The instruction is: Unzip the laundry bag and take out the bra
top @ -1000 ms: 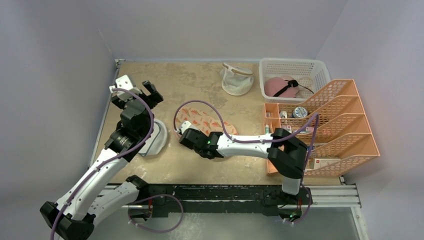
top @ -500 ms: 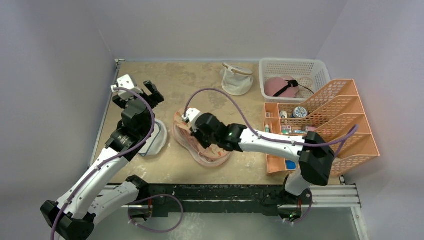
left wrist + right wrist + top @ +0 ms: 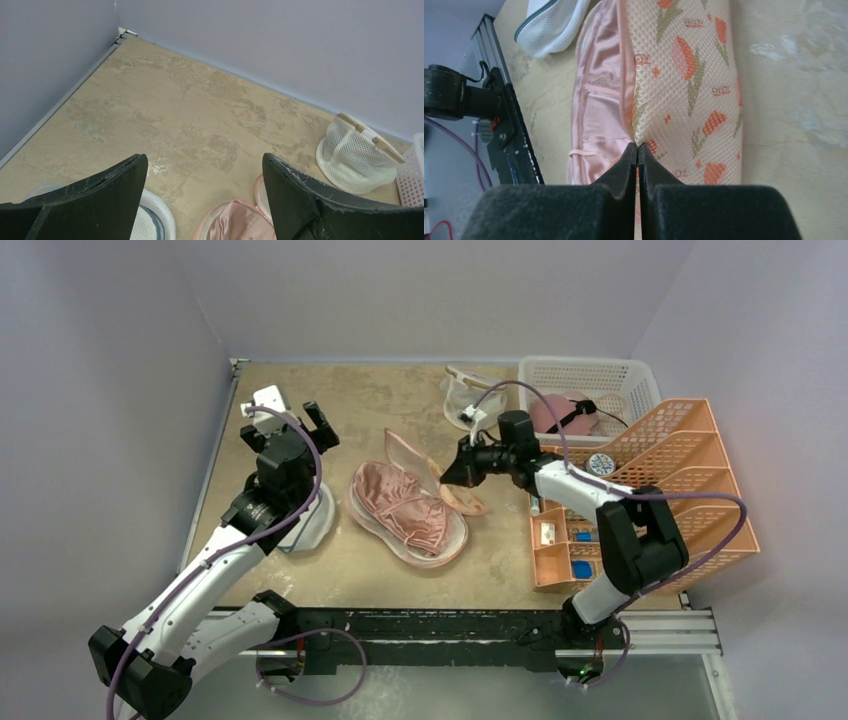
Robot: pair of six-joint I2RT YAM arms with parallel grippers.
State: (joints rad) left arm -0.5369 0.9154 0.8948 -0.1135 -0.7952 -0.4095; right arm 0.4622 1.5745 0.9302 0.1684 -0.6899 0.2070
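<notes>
The laundry bag (image 3: pixel 458 498) lies open in mid-table, its peach leaf-printed lid folded back to the right. The dusty pink bra (image 3: pixel 405 508) lies uncovered in the bag's lower half. My right gripper (image 3: pixel 447 477) is shut on the lid's edge, holding it up; in the right wrist view its tips (image 3: pixel 638 146) pinch the printed fabric (image 3: pixel 684 75), with the bra (image 3: pixel 599 110) to the left. My left gripper (image 3: pixel 288 425) is open and empty above the table left of the bag; in its wrist view (image 3: pixel 205 165) the bra (image 3: pixel 235 225) shows at the bottom edge.
A round white mesh pouch with dark trim (image 3: pixel 305 520) lies under the left arm. A white mesh cup-shaped pouch (image 3: pixel 470 400) sits at the back. A white basket (image 3: pixel 640 380) holds a pink thing with a black strap. An orange file rack (image 3: pixel 690 490) stands at the right.
My right gripper has swung from over the bag to the back right, pulling the lid open and baring the bra. My left arm has shifted slightly right.
</notes>
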